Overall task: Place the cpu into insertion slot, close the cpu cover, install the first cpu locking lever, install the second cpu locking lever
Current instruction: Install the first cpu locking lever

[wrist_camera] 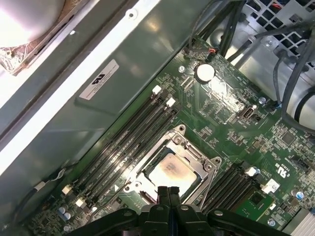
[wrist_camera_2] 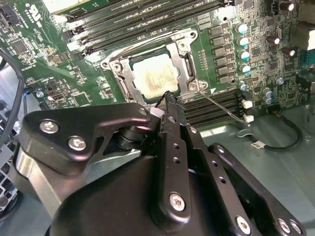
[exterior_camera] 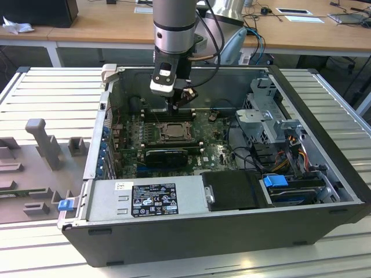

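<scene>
so the claw (wrist_camera: pixel 168 191) is pressed together and empty just over the cpu (wrist_camera: pixel 170 169), looks light but fragile, I'd only grab its edges

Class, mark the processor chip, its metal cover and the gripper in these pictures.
chip (wrist_camera_2: pixel 155 78): second wrist view, middle of its silver top.
cover (wrist_camera_2: pixel 124 79): second wrist view, side bar of its frame.
gripper (wrist_camera: pixel 168 191): first wrist view, between its fingertips.
</scene>
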`<action>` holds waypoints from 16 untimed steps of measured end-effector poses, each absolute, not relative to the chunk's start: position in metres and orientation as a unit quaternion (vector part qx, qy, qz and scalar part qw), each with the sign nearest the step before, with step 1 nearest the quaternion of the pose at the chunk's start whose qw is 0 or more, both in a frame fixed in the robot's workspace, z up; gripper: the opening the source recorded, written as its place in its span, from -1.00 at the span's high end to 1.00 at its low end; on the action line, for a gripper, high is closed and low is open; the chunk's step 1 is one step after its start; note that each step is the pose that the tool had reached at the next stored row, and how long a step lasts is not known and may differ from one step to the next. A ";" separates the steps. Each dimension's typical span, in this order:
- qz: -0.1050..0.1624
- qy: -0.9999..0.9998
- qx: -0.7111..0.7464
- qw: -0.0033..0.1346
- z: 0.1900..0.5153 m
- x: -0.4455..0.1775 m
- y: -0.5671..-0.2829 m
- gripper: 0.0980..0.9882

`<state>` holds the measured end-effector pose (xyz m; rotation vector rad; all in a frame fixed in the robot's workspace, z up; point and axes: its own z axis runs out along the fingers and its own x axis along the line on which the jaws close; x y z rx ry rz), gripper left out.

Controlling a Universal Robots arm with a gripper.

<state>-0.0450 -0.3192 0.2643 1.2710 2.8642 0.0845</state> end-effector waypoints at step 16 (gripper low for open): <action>0.027 0.933 0.360 0.002 0.264 -0.045 -0.319 0.98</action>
